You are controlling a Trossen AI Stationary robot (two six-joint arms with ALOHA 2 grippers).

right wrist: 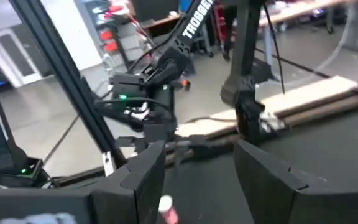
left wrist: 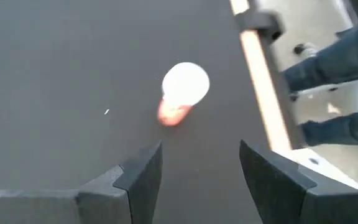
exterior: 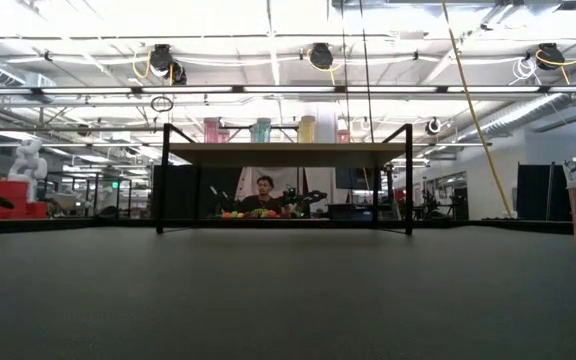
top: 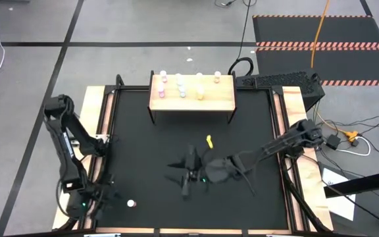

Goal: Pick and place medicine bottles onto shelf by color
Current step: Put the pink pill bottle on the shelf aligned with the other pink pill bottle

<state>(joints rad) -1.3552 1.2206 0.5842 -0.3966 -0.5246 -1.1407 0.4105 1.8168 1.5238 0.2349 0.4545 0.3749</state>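
At the lower left of the high view, the left gripper point(top: 101, 196) is seen low over the black mat point(top: 143, 151), its fingers spread with nothing between them. A pink bottle point(top: 131, 204) stands just to its right, apart from the fingers; in the left wrist view the bottle point(left wrist: 182, 90) is seen straight ahead of the open gap, upright, white cap toward the camera. The left arm is judged much the nearer for this pick. At centre frame the right gripper point(top: 188, 183) is held low, apparently empty and part-open, with a yellow part fixed to it just above. At upper centre the shelf point(top: 222, 99) already carries several bottles. Grey floor and cables surround the table.
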